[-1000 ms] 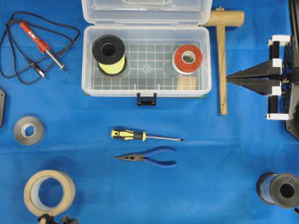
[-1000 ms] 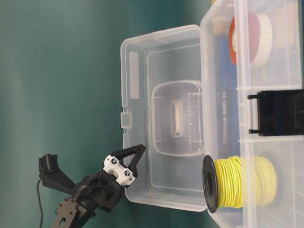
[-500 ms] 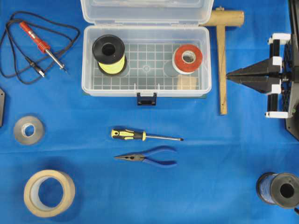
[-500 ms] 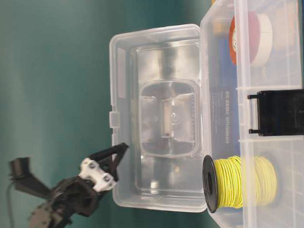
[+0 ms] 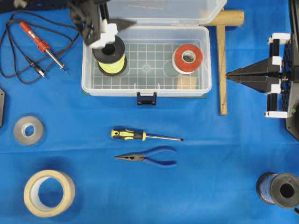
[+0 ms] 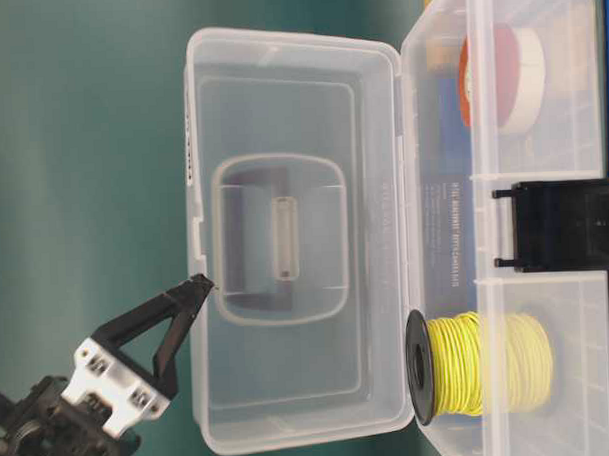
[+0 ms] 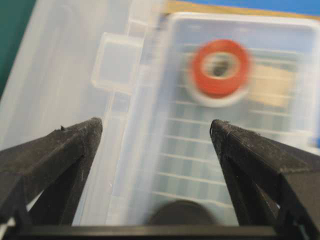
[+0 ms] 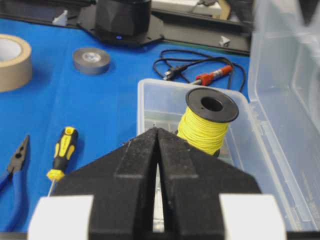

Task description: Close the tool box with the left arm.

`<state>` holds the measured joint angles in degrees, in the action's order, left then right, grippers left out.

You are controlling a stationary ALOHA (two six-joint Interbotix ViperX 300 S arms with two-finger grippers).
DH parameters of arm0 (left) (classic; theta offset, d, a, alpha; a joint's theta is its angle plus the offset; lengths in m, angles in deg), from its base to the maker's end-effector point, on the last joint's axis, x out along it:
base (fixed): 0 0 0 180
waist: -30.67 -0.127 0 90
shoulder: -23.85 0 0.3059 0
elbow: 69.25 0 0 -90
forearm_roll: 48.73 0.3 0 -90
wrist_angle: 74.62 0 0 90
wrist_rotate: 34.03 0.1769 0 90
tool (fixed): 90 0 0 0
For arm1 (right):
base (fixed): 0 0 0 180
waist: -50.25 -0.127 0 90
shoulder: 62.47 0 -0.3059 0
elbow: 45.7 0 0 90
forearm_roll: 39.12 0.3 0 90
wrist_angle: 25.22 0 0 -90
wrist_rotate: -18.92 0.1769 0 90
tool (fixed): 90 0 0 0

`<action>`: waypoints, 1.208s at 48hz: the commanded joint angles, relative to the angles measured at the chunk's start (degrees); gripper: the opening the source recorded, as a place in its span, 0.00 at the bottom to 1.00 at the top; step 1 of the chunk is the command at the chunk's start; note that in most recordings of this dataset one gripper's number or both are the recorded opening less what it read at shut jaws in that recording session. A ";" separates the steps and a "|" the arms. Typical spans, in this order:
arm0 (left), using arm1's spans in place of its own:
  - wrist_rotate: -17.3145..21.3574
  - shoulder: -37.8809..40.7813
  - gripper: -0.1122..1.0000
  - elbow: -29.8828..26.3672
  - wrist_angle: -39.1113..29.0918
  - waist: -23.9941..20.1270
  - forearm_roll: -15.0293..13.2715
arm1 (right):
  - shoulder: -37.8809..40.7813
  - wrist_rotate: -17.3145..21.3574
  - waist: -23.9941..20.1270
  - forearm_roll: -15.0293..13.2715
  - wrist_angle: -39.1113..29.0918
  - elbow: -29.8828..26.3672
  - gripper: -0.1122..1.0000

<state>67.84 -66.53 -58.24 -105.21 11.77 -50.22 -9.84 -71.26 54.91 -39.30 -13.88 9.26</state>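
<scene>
The tool box [image 5: 146,60] sits at the table's far edge, its lid [image 6: 295,248] raised and not yet shut. The left gripper [image 6: 192,292], jaws spread wide and holding nothing, has a fingertip at the lid's free edge. Judging from this, the lid-pushing step is in hand; next calls for swinging the lid over the yellow wire spool [image 5: 109,55] onto the base. The right gripper [image 5: 229,77] rests pinched together, empty, at the table's right edge.

Yellow spool [image 5: 109,55] (upright) in open box
</scene>
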 commanded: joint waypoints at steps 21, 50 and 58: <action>-8.00 -4.66 0.94 6.15 -2.20 11.87 -0.35 | 0.09 0.00 0.09 0.00 -0.26 -0.62 0.10; -10.28 -10.72 0.93 9.40 -1.85 15.47 -0.35 | 0.00 0.18 0.09 0.00 -0.70 -0.70 0.10; -10.28 -18.54 0.93 14.85 1.58 15.47 -0.35 | -0.09 0.18 0.09 0.00 -0.79 -0.70 0.10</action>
<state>57.64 -81.38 -44.53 -105.73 27.15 -50.66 -9.84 -71.17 54.91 -39.38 -14.85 9.26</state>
